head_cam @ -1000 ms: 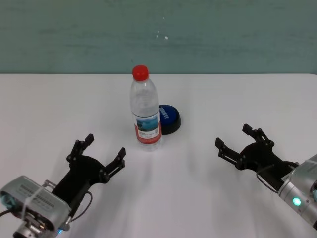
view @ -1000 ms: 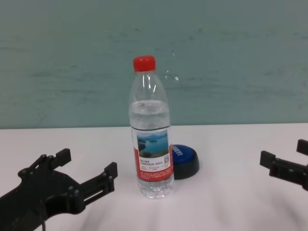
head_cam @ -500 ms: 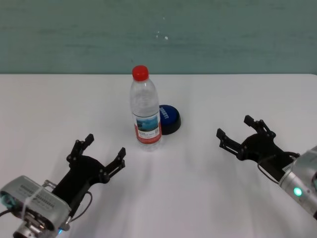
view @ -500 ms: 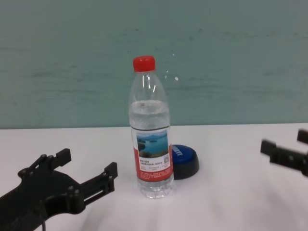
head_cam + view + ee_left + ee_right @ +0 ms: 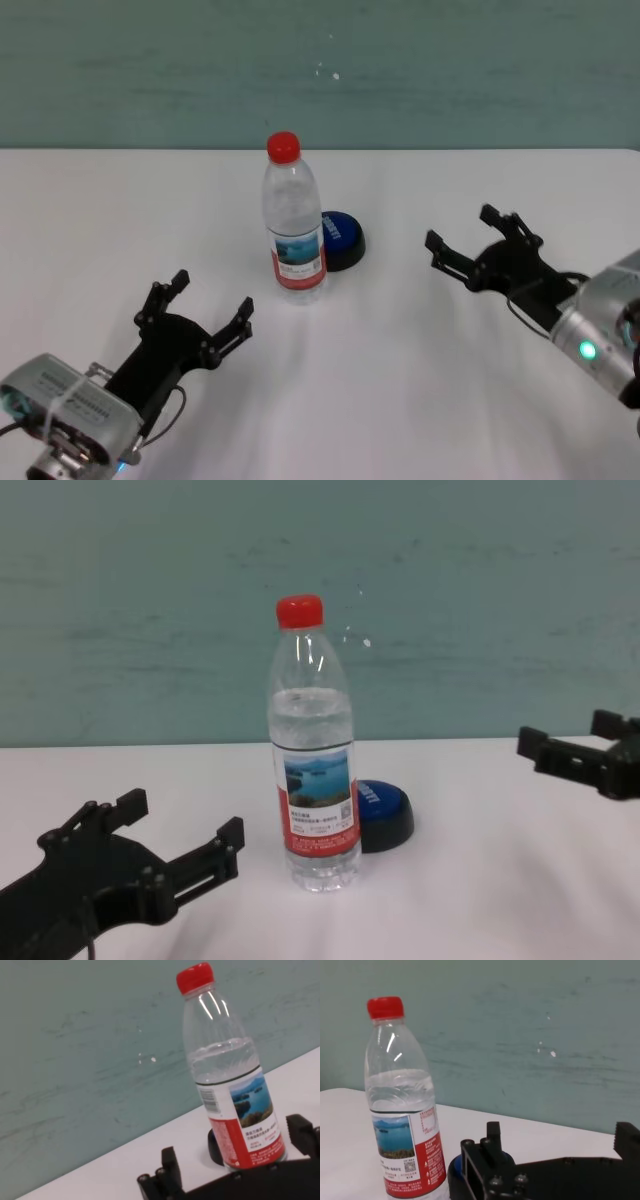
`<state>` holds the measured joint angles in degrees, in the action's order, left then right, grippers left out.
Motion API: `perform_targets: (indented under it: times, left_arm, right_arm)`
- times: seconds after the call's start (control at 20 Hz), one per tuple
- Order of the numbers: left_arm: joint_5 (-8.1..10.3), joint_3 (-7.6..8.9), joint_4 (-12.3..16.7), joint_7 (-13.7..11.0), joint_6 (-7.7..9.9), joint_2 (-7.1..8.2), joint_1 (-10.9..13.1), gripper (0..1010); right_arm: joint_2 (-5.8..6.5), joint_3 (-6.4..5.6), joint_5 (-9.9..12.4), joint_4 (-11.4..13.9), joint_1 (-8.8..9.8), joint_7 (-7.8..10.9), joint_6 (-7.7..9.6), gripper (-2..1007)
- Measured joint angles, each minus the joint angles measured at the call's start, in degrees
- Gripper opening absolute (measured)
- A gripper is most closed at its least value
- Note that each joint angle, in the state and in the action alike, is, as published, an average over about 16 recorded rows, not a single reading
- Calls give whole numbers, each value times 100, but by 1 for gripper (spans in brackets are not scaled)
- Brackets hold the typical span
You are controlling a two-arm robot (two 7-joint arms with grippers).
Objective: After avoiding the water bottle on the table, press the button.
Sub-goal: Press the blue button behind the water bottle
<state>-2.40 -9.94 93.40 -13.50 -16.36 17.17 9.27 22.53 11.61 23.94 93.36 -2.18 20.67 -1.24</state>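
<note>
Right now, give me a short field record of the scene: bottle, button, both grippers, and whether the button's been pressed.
water bottle: upright on the table, red cap on
button: blue dome, behind and right of the bottle, partly hidden by it
right gripper: open, right of the button, apart from it
left gripper: open, parked near left of the bottle
press: not yet done

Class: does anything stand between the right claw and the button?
Nothing visible does. The water bottle stands at the left front of the button, while the open right claw faces the button's clear right side across bare table.
</note>
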Motion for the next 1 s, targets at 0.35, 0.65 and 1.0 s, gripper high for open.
perform_targets:
  times: [0.35, 0.65, 1.0]
  left_arm:
    - [0, 0, 0, 0, 0, 0, 0, 1000]
    - [0, 0, 0, 0, 0, 0, 0, 1000]
    - [0, 0, 0, 0, 0, 0, 0, 1000]
  right_arm:
    - [-37, 167, 5, -325, -463, 79, 85, 1004]
    - [-81, 298, 0, -697, -861, 143, 126, 1004]
    - [-143, 420, -33, -1120, -1227, 197, 125, 1004]
